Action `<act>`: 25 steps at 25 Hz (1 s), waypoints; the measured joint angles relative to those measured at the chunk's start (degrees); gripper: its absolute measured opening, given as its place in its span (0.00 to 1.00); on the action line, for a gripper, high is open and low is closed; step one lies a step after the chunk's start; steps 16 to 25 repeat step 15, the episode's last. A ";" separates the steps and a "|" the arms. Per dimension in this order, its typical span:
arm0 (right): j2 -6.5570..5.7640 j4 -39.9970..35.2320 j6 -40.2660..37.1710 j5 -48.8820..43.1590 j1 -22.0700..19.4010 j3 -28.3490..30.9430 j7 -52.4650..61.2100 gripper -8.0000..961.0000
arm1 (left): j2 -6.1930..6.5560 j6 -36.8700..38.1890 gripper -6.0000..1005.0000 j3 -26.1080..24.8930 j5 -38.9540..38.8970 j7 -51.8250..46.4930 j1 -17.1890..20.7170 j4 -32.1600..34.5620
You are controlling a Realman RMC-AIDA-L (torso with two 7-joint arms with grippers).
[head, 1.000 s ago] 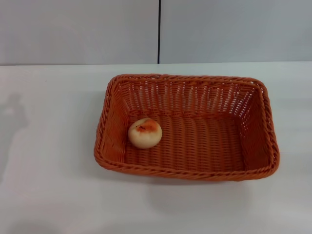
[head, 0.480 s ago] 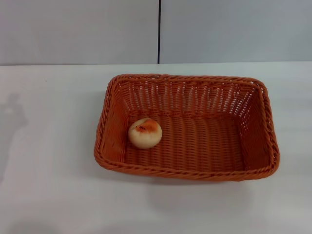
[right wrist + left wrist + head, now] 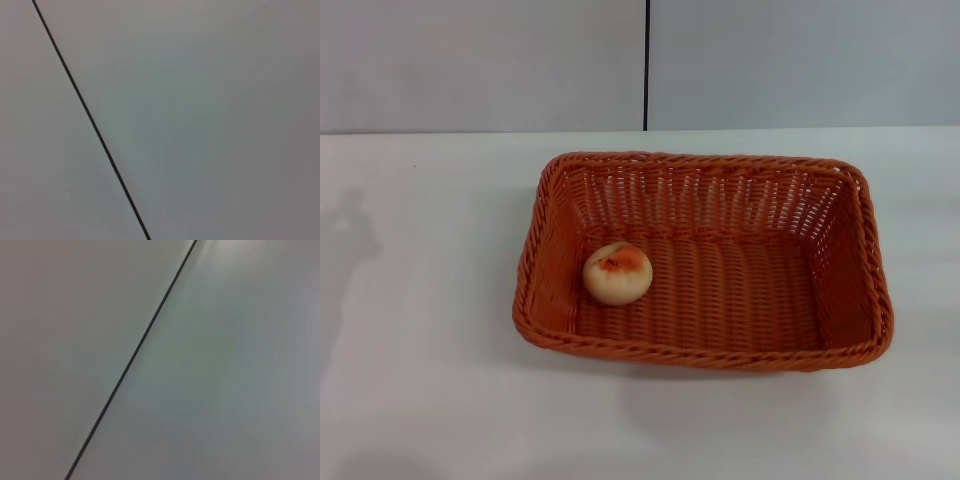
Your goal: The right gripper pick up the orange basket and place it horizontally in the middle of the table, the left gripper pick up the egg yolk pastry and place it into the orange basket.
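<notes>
Near the middle of the table (image 3: 430,330) sits the orange basket (image 3: 703,345), long side running left to right, flat on its base with the open top facing up. Its braided rim makes a full rectangle and the sloped slatted walls lean outward all round.

Down inside it, on the woven floor at the robot's left end, is the egg yolk pastry (image 3: 617,272). It's close to the left wall, though I can't say whether it touches it. The orange-red patch is on top, so it's sitting upright. The rest of the basket floor, over toward the right end, is just bare weave.

Neither the left gripper nor the right gripper turns up in any view, so I can't place the basket or pastry relative to the fingers, and I can't tell whether either pair is apart or together. Both wrist cameras only look at a plain grey wall panel (image 3: 235,365) with a thin dark seam (image 3: 131,360) running diagonally across it. The head view has the same seam (image 3: 646,65) going straight up behind the table's far edge.

A faint shadow lies on the tabletop at the far left.
</notes>
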 joint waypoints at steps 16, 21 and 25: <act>-0.03 0.00 -0.02 -0.01 0.16 -0.02 0.00 0.53 | 0.00 -0.13 0.00 0.22 0.26 -0.15 -0.01 -1.33; -0.03 0.00 -0.02 -0.01 0.16 -0.02 0.00 0.53 | 0.00 -0.13 0.00 0.22 0.26 -0.15 -0.01 -1.33; -0.03 0.00 -0.02 -0.01 0.16 -0.02 0.00 0.53 | 0.00 -0.13 0.00 0.22 0.26 -0.15 -0.01 -1.33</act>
